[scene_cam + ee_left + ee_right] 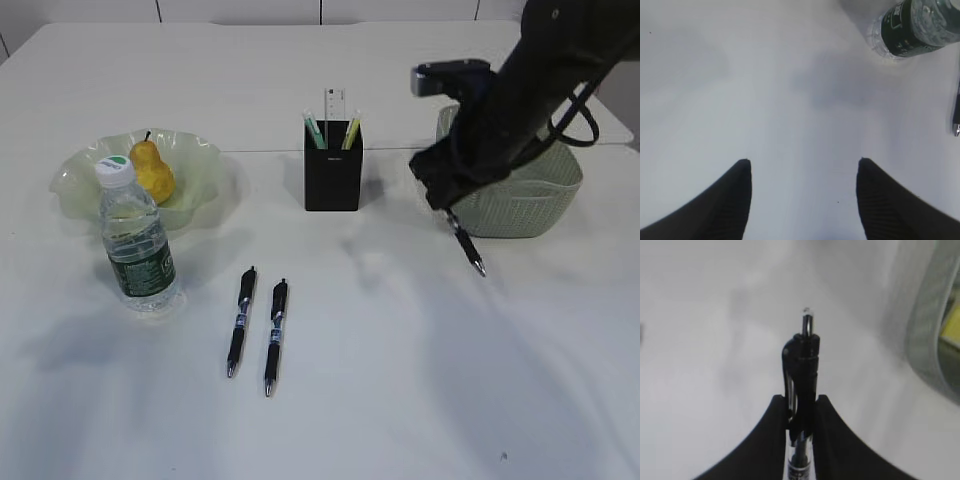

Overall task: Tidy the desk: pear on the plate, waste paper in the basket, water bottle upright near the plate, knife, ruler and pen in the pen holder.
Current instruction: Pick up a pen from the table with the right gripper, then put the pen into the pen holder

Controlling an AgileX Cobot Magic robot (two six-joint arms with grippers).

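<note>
My right gripper (450, 205) is shut on a black pen (467, 245) and holds it above the table in front of the green basket (545, 190); in the right wrist view the pen (802, 365) sticks out between the jaws (801, 401). Two more black pens (241, 320) (275, 322) lie side by side on the table. The black pen holder (332, 175) holds a ruler (333, 105) and green-handled items. The yellow pear (153, 170) lies on the pale green plate (80, 180). The water bottle (136, 240) stands upright in front of the plate. My left gripper (802, 162) is open and empty over bare table.
The basket (930, 340) fills the right edge of the right wrist view, with something yellow inside. The bottle's base (912, 30) and a pen tip (956, 117) show at the right of the left wrist view. The table's far edge runs behind the pen holder.
</note>
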